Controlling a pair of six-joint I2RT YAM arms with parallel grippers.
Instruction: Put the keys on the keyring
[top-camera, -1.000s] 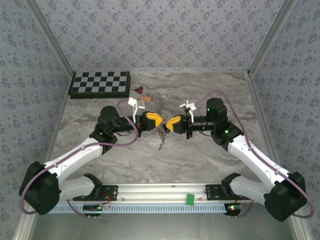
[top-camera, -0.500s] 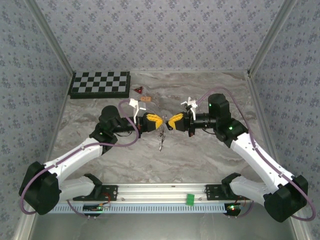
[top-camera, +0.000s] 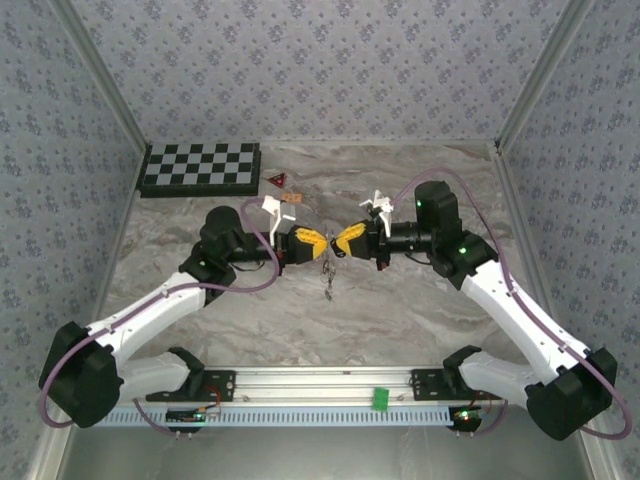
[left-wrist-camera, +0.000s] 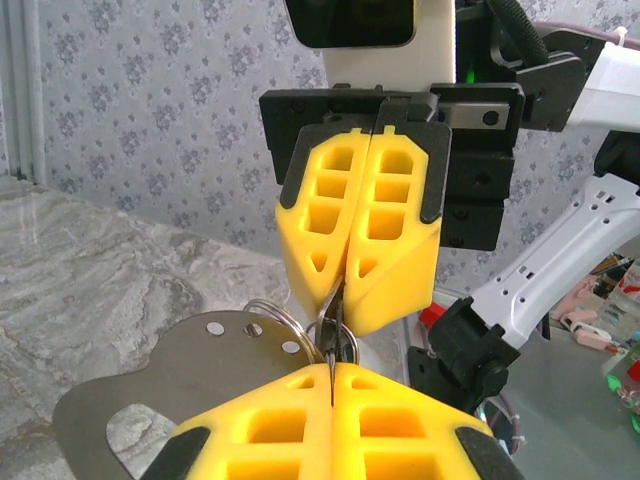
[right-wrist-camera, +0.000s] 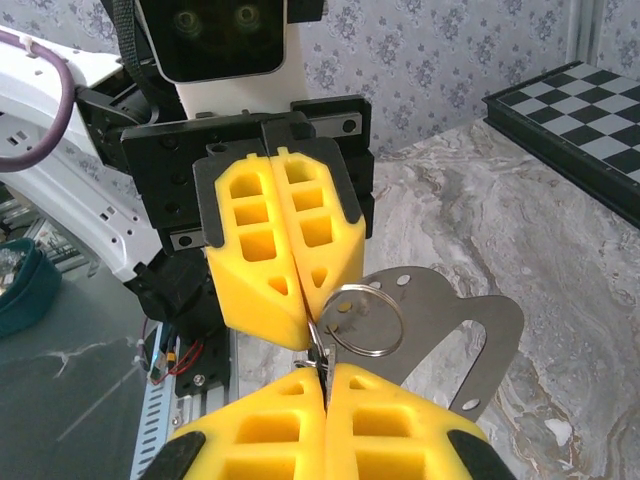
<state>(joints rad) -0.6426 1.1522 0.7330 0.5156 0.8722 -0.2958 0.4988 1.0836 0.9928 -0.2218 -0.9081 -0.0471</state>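
keys (top-camera: 326, 282): a thin dark cluster hanging just under the spot where the two pincers meet, above the middle of the table; single keys are too small to tell apart
keys, long axis: in the top view it runs from the meeting fingertips toward the near edge, with the free ends pointing at the arm bases
keyring (right-wrist-camera: 365, 320): a silvery split ring in the air between the two sets of yellow fingers, its rim reaching the seam where the tips meet; also seen from the left wrist (left-wrist-camera: 272, 316)
metal plate (left-wrist-camera: 170, 375): a flat grey tag with small holes and a slot, joined to the ring and lying out to one side of it
left gripper (left-wrist-camera: 331, 368): fingers pressed together with no gap, and the ring's rim appears caught at their tips
right gripper (right-wrist-camera: 322, 372): fingers pressed together, with a thin dark sliver at the seam; whether it is a key blade cannot be told
grippers, relation: tip to tip, touching or nearly so, both level above the table (top-camera: 420, 320)
chessboard (top-camera: 200, 168): far left corner, well apart
red triangle (top-camera: 277, 180): beside the board
orange piece (top-camera: 290, 198): just past the left wrist
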